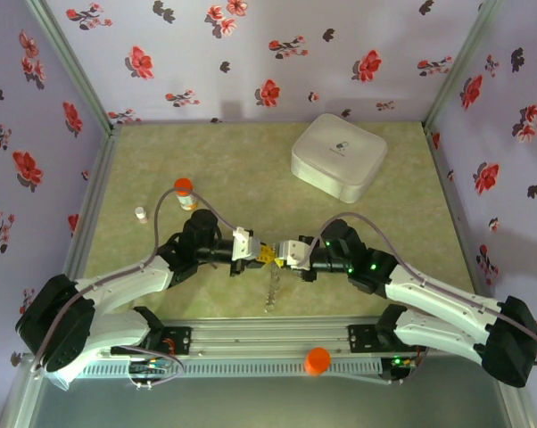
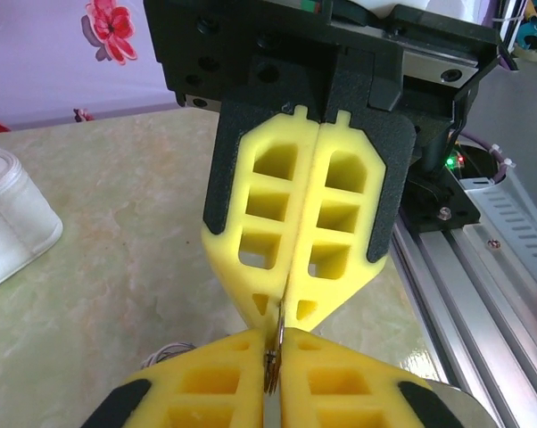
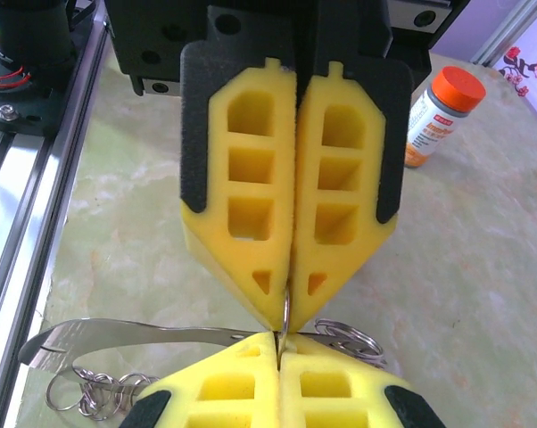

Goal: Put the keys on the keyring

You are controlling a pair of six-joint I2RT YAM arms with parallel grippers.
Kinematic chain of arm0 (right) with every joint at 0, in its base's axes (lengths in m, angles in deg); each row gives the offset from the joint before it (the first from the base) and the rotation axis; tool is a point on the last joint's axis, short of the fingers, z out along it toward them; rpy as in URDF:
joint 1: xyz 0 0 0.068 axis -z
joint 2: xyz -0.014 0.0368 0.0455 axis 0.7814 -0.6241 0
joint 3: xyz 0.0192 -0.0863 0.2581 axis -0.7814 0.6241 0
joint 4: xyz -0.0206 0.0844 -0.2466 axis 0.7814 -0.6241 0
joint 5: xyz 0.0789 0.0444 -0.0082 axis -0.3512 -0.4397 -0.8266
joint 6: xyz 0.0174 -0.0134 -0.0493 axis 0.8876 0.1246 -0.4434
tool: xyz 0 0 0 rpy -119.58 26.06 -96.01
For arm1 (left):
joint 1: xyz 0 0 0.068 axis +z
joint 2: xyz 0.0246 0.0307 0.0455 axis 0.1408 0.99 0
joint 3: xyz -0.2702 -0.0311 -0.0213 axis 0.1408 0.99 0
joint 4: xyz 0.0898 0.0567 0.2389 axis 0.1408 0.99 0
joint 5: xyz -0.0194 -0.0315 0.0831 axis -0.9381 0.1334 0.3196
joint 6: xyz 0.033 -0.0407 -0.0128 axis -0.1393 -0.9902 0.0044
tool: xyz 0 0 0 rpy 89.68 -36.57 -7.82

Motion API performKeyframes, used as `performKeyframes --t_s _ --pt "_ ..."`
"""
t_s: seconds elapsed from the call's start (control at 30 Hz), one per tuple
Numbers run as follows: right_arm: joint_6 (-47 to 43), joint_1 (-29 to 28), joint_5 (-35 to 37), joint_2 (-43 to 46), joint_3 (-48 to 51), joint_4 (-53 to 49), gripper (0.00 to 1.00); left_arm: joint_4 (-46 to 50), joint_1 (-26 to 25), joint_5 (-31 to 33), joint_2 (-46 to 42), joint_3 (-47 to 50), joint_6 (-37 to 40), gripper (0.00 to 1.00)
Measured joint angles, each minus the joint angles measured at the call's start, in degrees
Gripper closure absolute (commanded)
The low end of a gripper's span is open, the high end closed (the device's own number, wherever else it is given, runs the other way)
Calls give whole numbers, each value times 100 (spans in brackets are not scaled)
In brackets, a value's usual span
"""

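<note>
Both the left gripper (image 1: 263, 255) and right gripper (image 1: 279, 253) meet tip to tip short of the white box (image 1: 338, 156), each clenched on the keyring (image 1: 270, 292), whose chain hangs straight down beneath them.

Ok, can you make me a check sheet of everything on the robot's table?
Surface: green marbled tabletop, no spills seen.
Job's things: thin metal ring pinched edge-on between both grippers; chain of small rings and flat silver piece, perhaps a key, just below.
Clutter: white box, orange-capped vial, small white item, orange object on the rail.
Grippers: left gripper and right gripper shut, tip to tip.
Cables: grey cable looping over each arm.
Surroundings: purple flowered walls, aluminium rail.
</note>
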Motion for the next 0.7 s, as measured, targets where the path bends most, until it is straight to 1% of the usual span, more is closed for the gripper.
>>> performKeyframes --t_s 0.03,0.07,0.1,0.13,0.17,0.23,0.37,0.4,0.47,0.53,0.57,0.63,0.7 --pt "13 0 2 0 2 0 100 2 0 11 0 0 46 100" --pt "15 0 7 7 9 0 97 11 -2 15 0 0 50 100" --pt "39 0 11 15 22 0 81 13 -2 17 -2 0 52 100" --pt "87 0 35 44 37 4 69 13 -9 20 -7 0 50 100" --pt "85 0 90 83 37 -4 65 20 -15 44 -17 0 48 100" --pt "109 0 225 249 37 -52 60 55 -35 144 -59 0 50 100" --pt "326 7 640 855 90 -245 55 122 -76 529 -251 0 50 100" --pt "461 7 785 986 129 -240 56 144 -92 638 -299 0 48 100" --pt "1034 9 1285 1185 225 -201 61 232 -114 883 -369 -11 2 100" --pt "1851 17 1926 1220 278 -153 67 348 -120 1117 -378 -48 -111 100" --pt "2378 17 2262 1180 284 -160 68 400 -120 1255 -378 -76 -210 100" --pt "3447 26 2822 1019 262 -293 67 448 -120 1504 -378 -138 -400 100" --pt "4352 31 3191 723 122 -675 64 468 -120 1751 -380 -199 -603 100"
